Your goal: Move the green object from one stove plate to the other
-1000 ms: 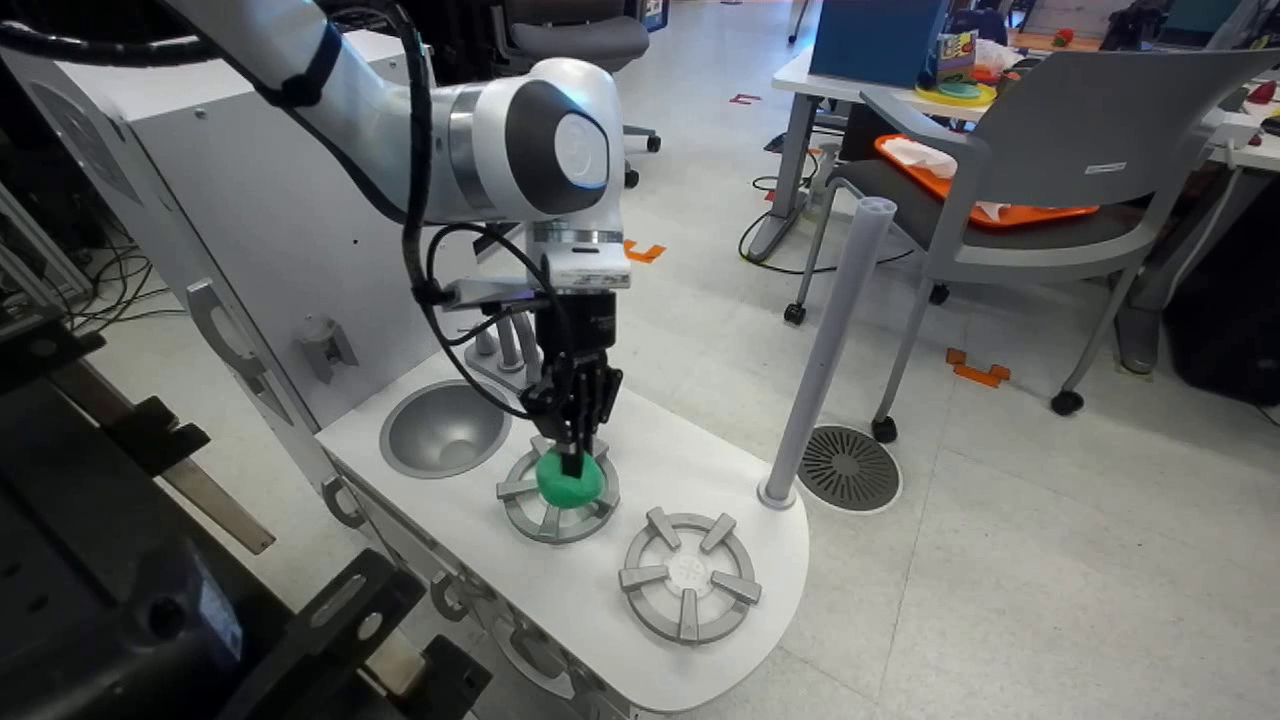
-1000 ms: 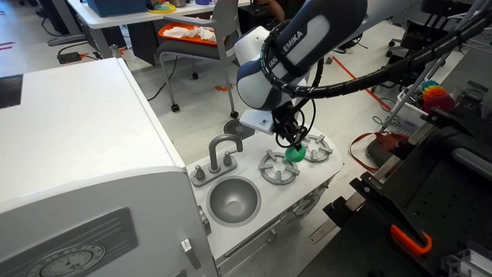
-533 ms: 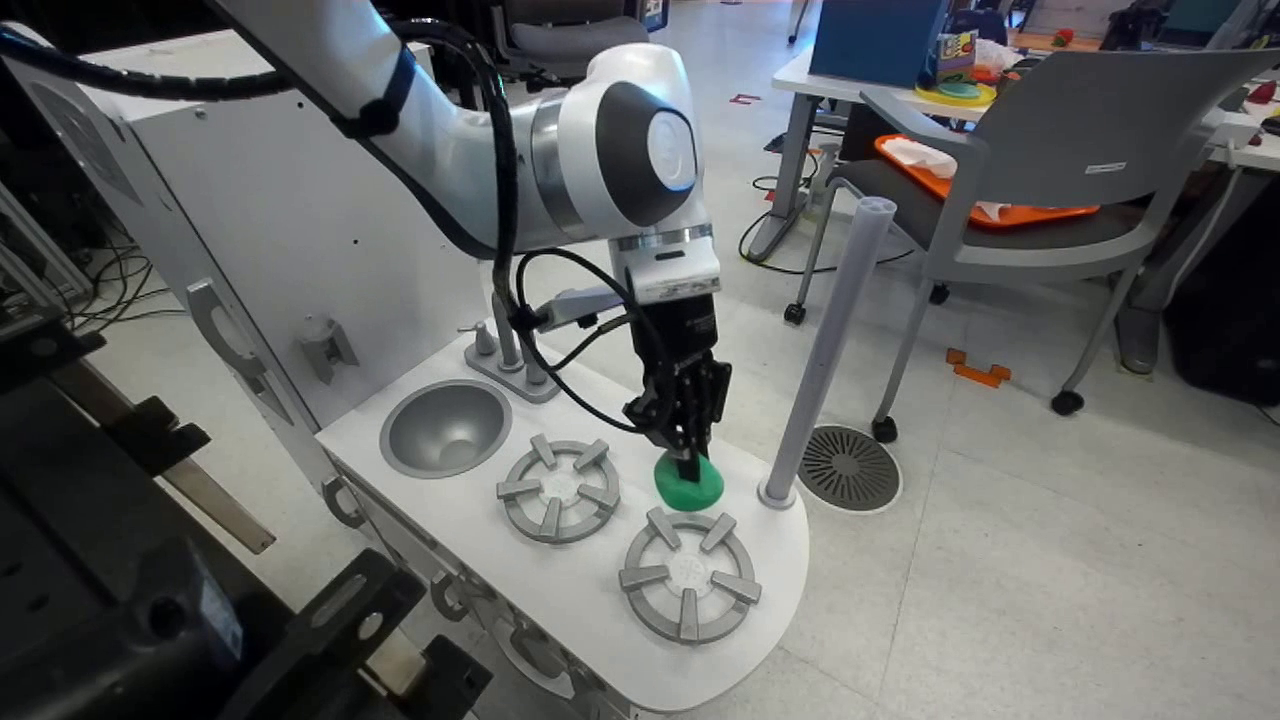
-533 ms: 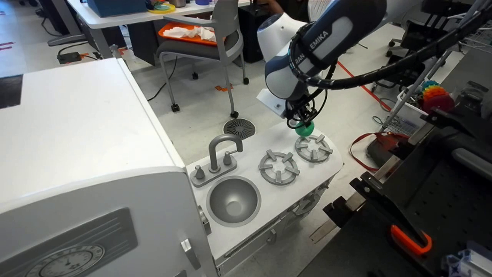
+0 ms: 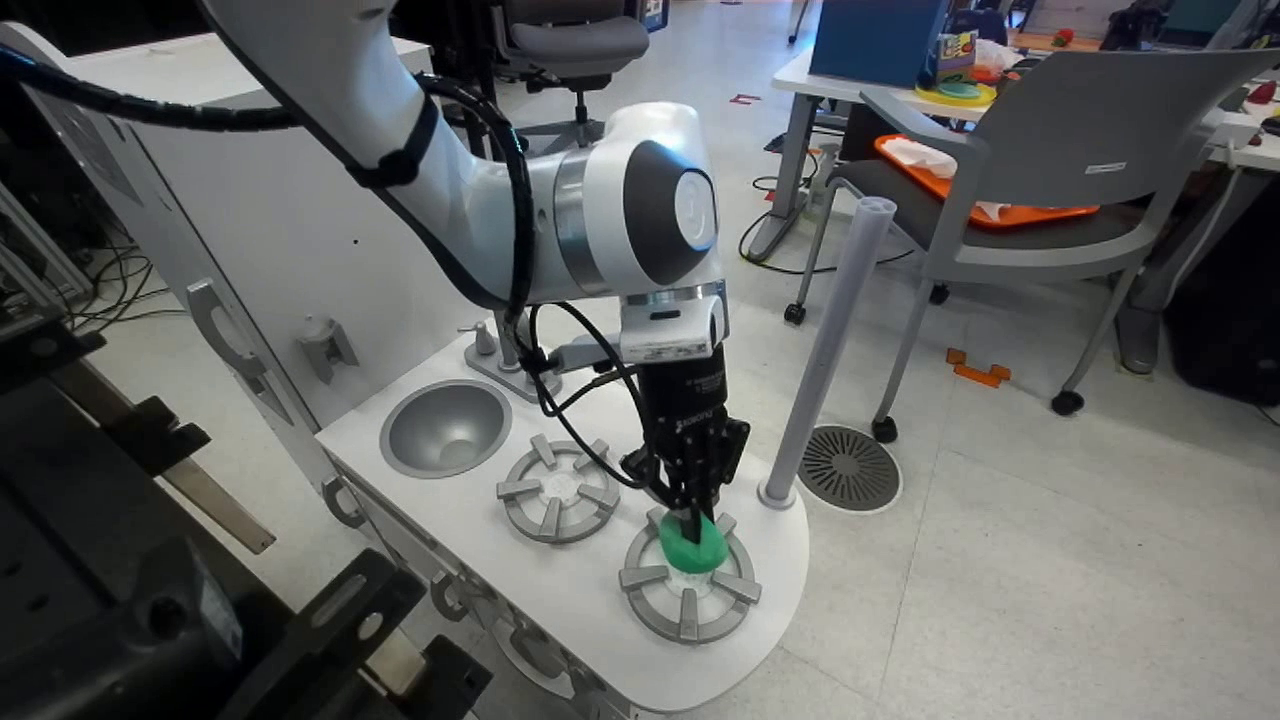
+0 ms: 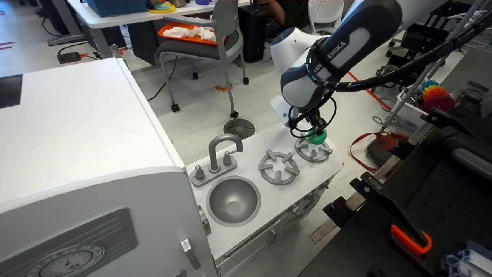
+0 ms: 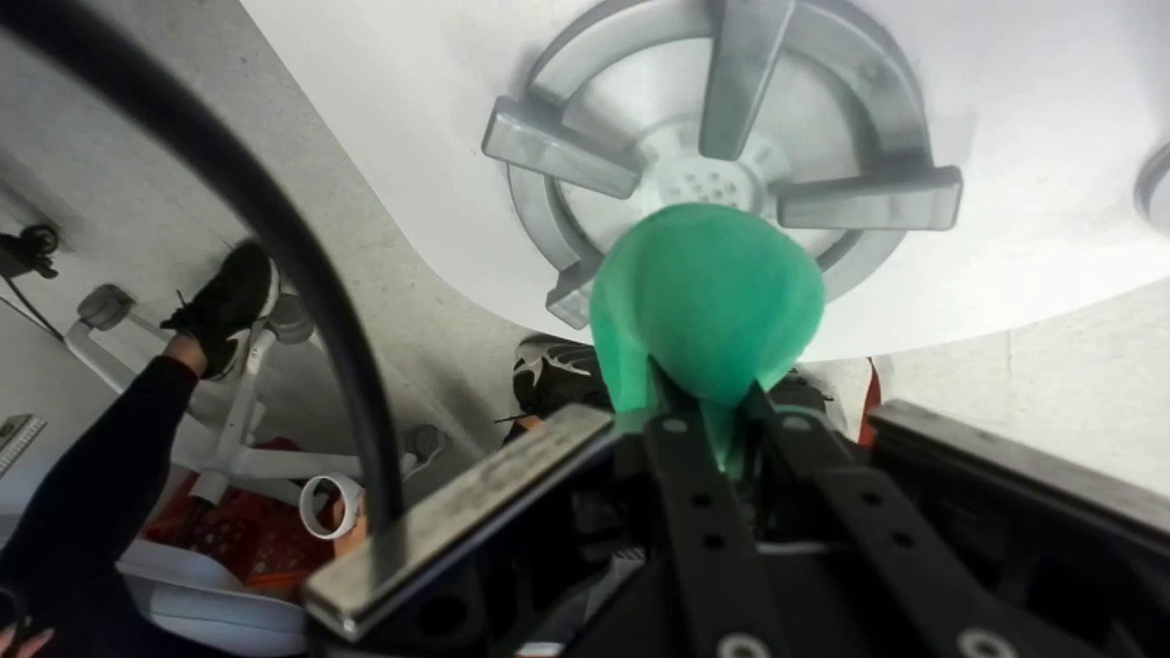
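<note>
Currently grasping the green object (image 7: 711,288) in the jaws of the black gripper (image 7: 706,388); holding it over the stove plate (image 5: 688,612) farther from the grey sink bowl (image 5: 446,430), touching or just above, impossible to tell which. Showing a matching stove plate (image 5: 551,516) in between, on the same white counter (image 5: 575,582).

My tool (image 7: 710,402) is black, set with pale round screws (image 7: 741,645). Above my tool, my glossy white arm (image 5: 340,90) has a dark rounded cap (image 5: 655,215), a thick black cable (image 5: 522,200) and white letters (image 6: 336,50) reading EMIKA.
</note>
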Controlling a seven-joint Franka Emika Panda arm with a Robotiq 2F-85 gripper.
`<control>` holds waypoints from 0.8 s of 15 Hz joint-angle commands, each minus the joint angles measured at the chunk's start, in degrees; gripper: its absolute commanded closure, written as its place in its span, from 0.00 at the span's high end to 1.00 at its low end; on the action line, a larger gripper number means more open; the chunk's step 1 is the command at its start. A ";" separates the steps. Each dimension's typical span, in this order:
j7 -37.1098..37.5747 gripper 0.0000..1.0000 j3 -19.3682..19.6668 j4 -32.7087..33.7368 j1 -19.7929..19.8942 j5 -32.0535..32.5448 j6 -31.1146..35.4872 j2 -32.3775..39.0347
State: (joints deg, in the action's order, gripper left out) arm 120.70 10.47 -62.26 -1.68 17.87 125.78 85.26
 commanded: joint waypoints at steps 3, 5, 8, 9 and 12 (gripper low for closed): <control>6.41 0.03 -3.02 -0.65 2.48 2.98 0.27 -0.01; 8.47 0.03 -2.87 -1.16 2.58 3.81 0.07 0.00; 10.65 0.35 -2.85 -1.71 2.61 5.57 -0.35 0.01; 10.88 0.37 -3.14 -1.80 2.69 6.26 -0.17 0.01; 10.29 0.57 -3.98 -1.71 2.43 7.90 0.13 0.01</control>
State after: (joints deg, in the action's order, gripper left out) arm 130.17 8.42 -64.36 -0.02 22.71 125.79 85.27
